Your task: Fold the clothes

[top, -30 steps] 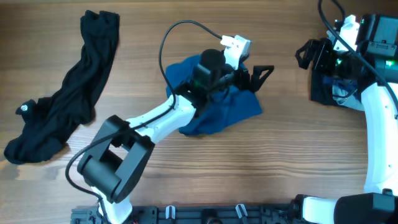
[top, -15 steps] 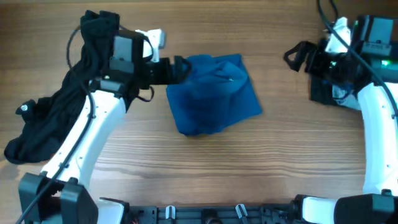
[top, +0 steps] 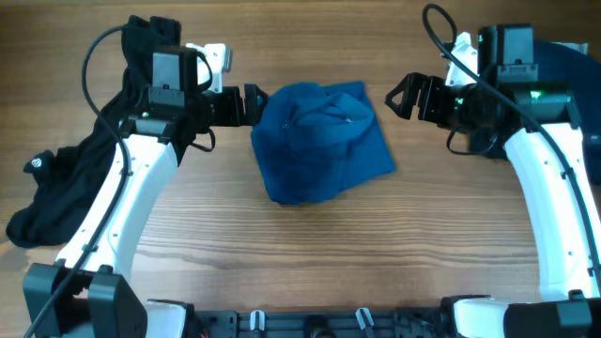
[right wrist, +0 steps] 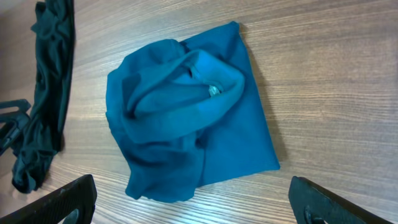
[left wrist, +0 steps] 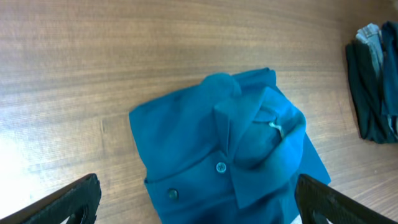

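Item: blue shirt (top: 319,141), bunched mid-surface (top: 310,268), collar and buttons showing.
Tools: left tool (top: 252,103) and right tool (top: 402,96), both spread, empty, flanking it.
Also: black garment (top: 84,178), far left, apart.
Handling: likely best to pinch opposite edges and pull flat before folding.

Bright even lt, soft shadows, glare on table (left wrist: 15,165), sharp

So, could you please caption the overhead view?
Left gripper and right gripper, both open, flank a blue shirt; black garment aside.
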Motion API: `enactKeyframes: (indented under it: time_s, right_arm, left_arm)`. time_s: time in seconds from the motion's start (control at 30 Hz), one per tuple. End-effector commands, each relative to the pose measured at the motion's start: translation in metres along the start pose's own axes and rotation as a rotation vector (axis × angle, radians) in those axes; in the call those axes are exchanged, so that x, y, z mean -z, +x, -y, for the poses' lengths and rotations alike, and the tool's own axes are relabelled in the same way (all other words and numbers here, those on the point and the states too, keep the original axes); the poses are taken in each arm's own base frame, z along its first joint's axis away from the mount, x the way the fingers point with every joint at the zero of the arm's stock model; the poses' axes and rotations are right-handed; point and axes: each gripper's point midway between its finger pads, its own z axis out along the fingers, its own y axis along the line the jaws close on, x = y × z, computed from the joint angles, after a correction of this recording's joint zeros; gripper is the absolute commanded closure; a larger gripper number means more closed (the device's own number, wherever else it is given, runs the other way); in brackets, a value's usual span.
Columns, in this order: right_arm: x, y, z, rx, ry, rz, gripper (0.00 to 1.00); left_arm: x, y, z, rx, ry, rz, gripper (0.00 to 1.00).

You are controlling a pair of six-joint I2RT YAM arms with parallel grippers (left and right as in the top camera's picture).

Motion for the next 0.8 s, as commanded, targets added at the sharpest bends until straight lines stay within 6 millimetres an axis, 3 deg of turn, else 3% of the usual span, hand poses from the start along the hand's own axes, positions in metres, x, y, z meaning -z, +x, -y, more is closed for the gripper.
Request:
enactKeyframes:
  time_s: [0.0, 0.13, 0.27, 0.37, 0.5, 0.6, 0.77]
  right_arm:
    - [0.001, 0.007, -0.004, -0.015, 0.029, -0.008, 0.01]
    - [-0.014, 0.018, -0.003, -0.044, 0.046, -0.032, 0.01]
    - [-0.057, 0.064, 0.007, -0.110, 0.062, -0.145, 0.04]
    - [-0.081, 0.090, -0.003, -0.058, 0.022, -0.191, 0.06]
    - [-0.120, 0.126, -0.023, 0.012, -0.033, -0.193, 0.14]
    - [-0.143, 0.153, -0.017, -0.031, -0.050, -0.196, 0.25]
    - [-0.160, 0.175, -0.002, -0.088, -0.067, -0.184, 0.35]
  left_arm:
    - [-0.004, -0.004, -0.003, -0.074, -0.006, 0.015, 0.00]
    - [-0.013, -0.006, -0.012, -0.110, -0.039, 0.021, 0.00]
    - [-0.031, -0.008, -0.027, -0.118, -0.085, 0.023, 0.00]
    - [-0.036, -0.014, -0.030, -0.119, -0.085, 0.048, 0.00]
    - [-0.036, -0.016, -0.030, -0.122, -0.084, 0.058, 0.00]
    - [-0.037, -0.016, -0.030, -0.122, -0.083, 0.057, 0.00]
    - [-0.038, -0.012, -0.030, -0.117, -0.084, 0.040, 0.00]
